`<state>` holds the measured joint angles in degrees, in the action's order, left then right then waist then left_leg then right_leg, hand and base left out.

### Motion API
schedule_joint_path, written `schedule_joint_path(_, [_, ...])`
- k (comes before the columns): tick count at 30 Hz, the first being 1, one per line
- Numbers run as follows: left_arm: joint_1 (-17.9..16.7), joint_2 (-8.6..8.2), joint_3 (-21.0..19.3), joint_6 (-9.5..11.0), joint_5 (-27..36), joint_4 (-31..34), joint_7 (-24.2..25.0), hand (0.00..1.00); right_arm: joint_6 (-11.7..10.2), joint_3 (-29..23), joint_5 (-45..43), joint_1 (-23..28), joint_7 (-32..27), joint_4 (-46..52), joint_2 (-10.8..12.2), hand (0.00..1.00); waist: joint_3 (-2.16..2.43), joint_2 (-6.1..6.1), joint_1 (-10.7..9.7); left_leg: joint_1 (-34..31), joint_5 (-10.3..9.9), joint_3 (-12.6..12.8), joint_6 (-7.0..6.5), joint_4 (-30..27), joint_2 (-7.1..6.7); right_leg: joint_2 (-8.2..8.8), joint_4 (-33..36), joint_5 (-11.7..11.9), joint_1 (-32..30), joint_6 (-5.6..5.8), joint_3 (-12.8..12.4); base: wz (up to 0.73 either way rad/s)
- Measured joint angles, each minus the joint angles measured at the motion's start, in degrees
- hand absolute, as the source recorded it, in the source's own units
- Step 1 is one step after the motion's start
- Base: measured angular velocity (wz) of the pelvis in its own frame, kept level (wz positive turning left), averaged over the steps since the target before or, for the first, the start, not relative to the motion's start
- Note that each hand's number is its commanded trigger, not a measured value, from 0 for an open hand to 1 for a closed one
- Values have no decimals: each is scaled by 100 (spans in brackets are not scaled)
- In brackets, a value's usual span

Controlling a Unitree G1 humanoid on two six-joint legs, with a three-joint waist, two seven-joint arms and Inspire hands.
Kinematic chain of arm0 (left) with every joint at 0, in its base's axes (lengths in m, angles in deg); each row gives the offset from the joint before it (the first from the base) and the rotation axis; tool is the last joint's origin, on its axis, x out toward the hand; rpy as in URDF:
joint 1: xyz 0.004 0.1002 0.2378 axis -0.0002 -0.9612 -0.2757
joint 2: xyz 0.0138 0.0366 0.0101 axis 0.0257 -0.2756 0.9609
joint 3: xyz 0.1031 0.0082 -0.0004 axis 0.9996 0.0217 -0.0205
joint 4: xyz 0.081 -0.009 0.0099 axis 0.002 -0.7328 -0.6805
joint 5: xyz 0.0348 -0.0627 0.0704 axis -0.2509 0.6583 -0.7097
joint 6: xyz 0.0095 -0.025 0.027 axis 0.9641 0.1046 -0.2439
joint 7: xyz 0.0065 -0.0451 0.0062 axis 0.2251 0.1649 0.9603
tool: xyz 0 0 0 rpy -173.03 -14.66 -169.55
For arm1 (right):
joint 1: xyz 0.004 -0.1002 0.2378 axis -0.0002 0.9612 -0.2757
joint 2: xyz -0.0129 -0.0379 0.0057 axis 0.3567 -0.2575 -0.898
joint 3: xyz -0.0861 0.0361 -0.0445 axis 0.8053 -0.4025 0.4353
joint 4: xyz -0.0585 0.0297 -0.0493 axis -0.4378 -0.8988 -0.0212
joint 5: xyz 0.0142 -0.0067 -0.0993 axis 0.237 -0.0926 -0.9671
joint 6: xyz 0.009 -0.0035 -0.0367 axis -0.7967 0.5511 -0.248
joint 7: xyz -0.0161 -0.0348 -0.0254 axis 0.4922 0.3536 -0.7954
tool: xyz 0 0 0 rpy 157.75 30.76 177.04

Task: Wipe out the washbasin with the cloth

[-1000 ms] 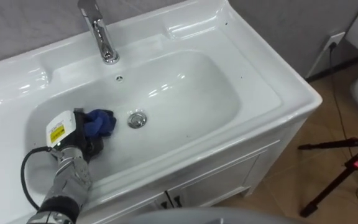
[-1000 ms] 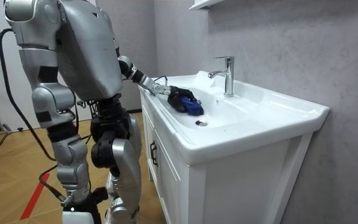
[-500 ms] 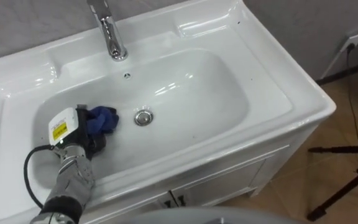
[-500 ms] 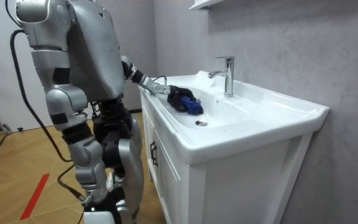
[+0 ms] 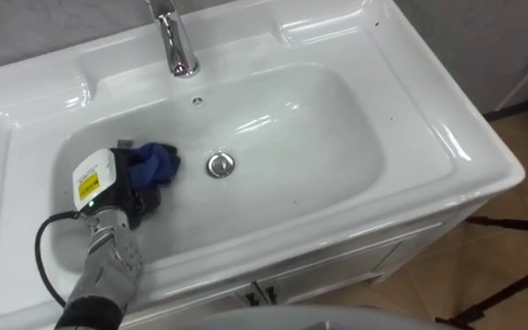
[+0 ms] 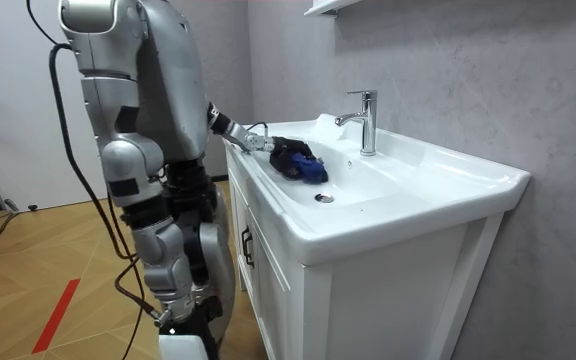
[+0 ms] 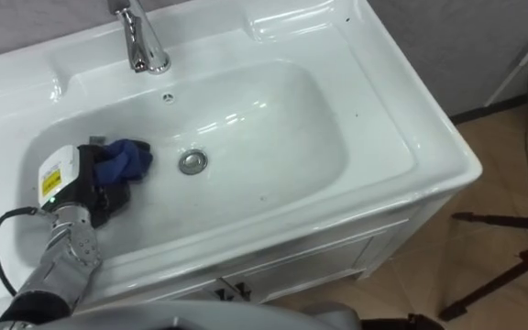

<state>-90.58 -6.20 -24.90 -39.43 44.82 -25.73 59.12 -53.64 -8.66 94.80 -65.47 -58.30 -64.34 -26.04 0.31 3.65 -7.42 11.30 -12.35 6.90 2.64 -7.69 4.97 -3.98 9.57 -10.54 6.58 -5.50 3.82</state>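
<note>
White basin (image 5: 337, 119), left of its drain (image 5: 220, 165): left hand (image 5: 122, 190) clutches a blue cloth (image 5: 159, 162), apparently mid-wipe; the next stroke should sweep rightward.

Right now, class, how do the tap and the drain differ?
The tap stands tall on the basin's back ledge; the drain lies flat in its bottom. The tap is a bent spout; the drain a small round disc. The cloth lies beside the drain, far from the tap. Both are shiny metal.
</note>
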Motion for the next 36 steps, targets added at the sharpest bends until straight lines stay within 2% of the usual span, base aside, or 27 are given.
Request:
schedule_joint_path(4, [-57, 2, 91, -98, 236, 570, 115, 100, -31, 205, 375, -47, 25, 1, 3, 0, -50, 8, 35, -142, 4, -92, 6, -9, -15, 29, -1, -3, -151, 11, 135, 17])
schedule_joint_path(6, [-59, 5, 91, -95, 276, 753, 115, 100, -96, 205, 512, -44, 98, -5, 16, 0, -63, 11, 132, -190, 6, -94, 10, -10, -15, 31, 1, -1, -174, 14, 166, 7])
schedule_joint_path(10, [-84, 28, 92, -100, 324, 1226, 115, 100, -192, 206, 635, -45, 204, -19, 10, 0, -80, -8, 170, -279, 6, -209, 10, -17, -38, 67, -15, -8, -194, 28, 290, 15])
schedule_joint_path(14, [-90, 137, 90, -106, 325, 1776, 118, 100, -242, 210, 727, -38, 322, -37, 11, 0, -76, -3, 232, -294, 6, -222, 10, -16, -56, 94, -16, -18, -181, 45, 376, 9])
schedule_joint_path(20, [-99, 182, 91, -127, 309, 2548, 99, 100, -241, 266, 717, -65, 438, -50, 8, 0, -56, 3, 283, -260, 6, -234, 9, -14, -59, 106, 4, -16, -130, 47, 438, 3])
schedule_joint_path(28, [-98, 184, 43, -182, 258, 2855, 82, 100, -238, 318, 712, -60, 483, -142, 5, 0, -52, 16, 290, -209, 6, -260, 10, -11, -58, 114, -3, -15, -64, 48, 493, 3])
schedule_joint_path(36, [-94, 217, -174, -212, -360, 3038, -13, 100, -234, 321, 714, -27, 478, -308, -6, 0, -52, 23, 304, -284, 12, -273, 20, -153, -88, 142, -2, -16, -110, 65, 466, 0])
